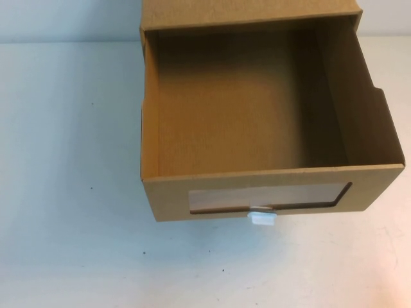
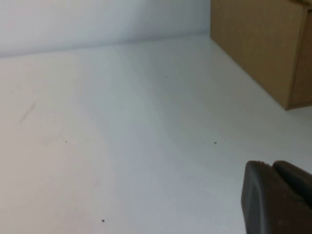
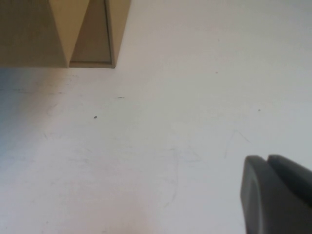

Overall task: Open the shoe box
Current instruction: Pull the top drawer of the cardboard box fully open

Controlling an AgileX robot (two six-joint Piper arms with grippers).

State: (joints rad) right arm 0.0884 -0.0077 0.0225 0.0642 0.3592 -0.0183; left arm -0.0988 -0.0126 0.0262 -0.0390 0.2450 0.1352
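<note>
Already the task is looking finished, judging by how things are lying. Nearest the robot, both arms are sitting outside the high view, each showing only in its own wrist camera. The left gripper (image 2: 272,165) is hovering low over the bare table (image 2: 122,146) with its fingers clenched together on nothing. The right gripper (image 3: 268,158) is hovering likewise, its fingers pressed together and empty. A corner of the shoe box (image 2: 258,44) is showing beyond each, well apart from the fingers.

Going farther out in the high view, the box is sitting toward 1 o'clock on the table. Its white pull tab (image 1: 261,217) is sticking out at 6 o'clock of the front panel, just under the window (image 1: 270,197) cut there. Behind that panel the drawer (image 1: 244,109) is standing pulled well out, its cardboard floor lying open with nothing in it. Farthest off, at 12 o'clock, the outer sleeve (image 1: 250,13) is covering the drawer's rear.

To my eye no further pull is needed; the next move is calling only for arms held clear. The sleeve's far end is being cut off, and whatever is behind the window is hard to make out.
</note>
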